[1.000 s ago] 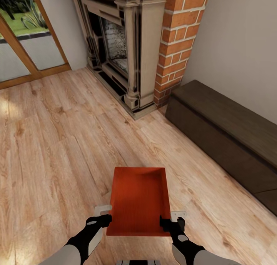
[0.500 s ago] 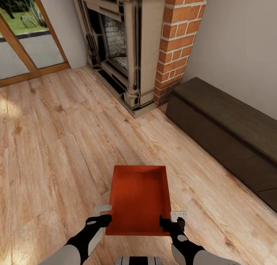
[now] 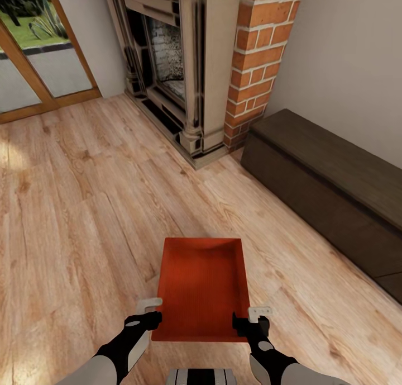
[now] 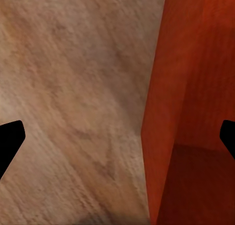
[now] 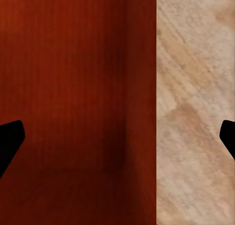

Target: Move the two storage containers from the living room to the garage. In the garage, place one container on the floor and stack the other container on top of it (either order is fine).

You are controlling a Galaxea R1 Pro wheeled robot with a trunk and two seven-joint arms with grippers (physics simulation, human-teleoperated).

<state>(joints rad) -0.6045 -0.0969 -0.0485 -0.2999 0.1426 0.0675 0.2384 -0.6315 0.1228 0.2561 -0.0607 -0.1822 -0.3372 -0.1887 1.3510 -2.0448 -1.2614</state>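
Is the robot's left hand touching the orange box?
Cannot tell. In the head view the left gripper overlaps the storage container at its edge, but the left wrist view shows its wall between spread fingers, neither plainly pressing it.

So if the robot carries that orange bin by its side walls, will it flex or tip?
The storage container looks thin-walled and empty, so probably light but flexible. Held near one end by the left claw and right claw, its far end may sag.

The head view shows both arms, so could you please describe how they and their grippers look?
Both arms have pale grey forearm shells ending in glossy black wrist sections. The left gripper and right gripper are black, each with a light grey angular bracket beside it. In the wrist views the fingertips appear as plain black wedges. No cables or markings show.
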